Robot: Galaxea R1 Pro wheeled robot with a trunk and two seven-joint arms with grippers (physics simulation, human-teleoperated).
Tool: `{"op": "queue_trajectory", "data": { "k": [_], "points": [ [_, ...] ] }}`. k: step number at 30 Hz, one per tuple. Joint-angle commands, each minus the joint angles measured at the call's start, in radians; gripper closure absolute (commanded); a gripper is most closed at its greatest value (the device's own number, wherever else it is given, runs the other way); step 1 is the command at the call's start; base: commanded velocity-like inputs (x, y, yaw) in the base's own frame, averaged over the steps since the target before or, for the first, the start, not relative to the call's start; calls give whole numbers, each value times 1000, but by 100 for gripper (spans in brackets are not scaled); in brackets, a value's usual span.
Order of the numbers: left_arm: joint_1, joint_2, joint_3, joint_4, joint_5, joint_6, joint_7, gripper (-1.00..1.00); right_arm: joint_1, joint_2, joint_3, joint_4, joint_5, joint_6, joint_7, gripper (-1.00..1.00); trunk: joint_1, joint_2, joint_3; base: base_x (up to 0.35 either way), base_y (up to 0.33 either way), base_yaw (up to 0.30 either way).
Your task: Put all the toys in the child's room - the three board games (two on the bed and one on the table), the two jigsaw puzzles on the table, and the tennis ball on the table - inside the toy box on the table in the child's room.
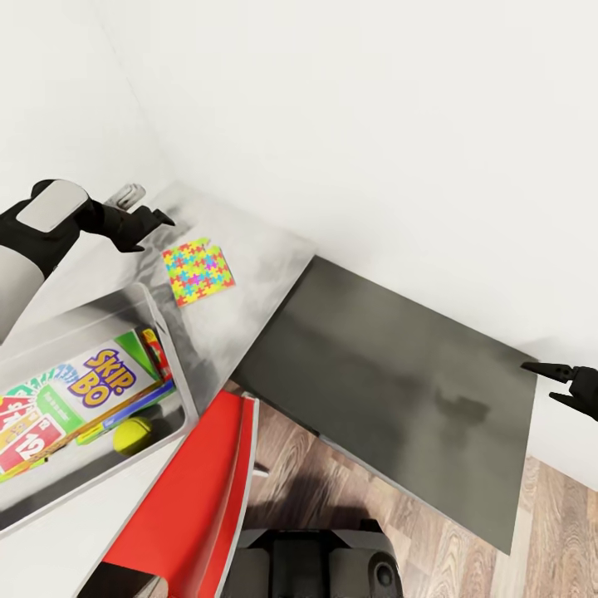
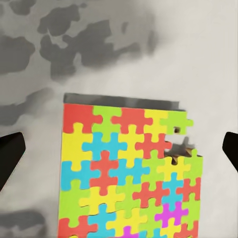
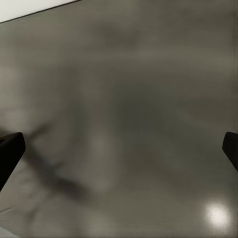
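The left gripper [image 1: 154, 218] hangs over the pale table [image 1: 249, 274] with its fingers wide apart, and the bright jigsaw puzzle [image 1: 198, 271] lies flat just beside it at about five o'clock. The toy box [image 1: 170, 349] sits near the puzzle at seven o'clock, with the Skip-Bo game [image 1: 104, 384] and tennis ball [image 1: 133, 434] inside. The right gripper [image 1: 558, 384] floats over the dark desk [image 1: 399, 382], fingers apart, holding nothing.
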Motion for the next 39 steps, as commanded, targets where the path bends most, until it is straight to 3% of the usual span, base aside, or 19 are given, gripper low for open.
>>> {"op": "queue_trajectory", "data": {
  "k": [1, 39],
  "points": [
    [0, 2, -6, -2, 10, 0, 8, -100, -1, 0, 0, -1, -10, 3, -10, -100, 1, -2, -3, 0, 0, 0],
    [21, -1, -3, -1, 7, -1, 7, -100, -1, 0, -2, -1, -11, 3, -9, -100, 1, -2, -65, 0, 0, 0]
  ]
}}
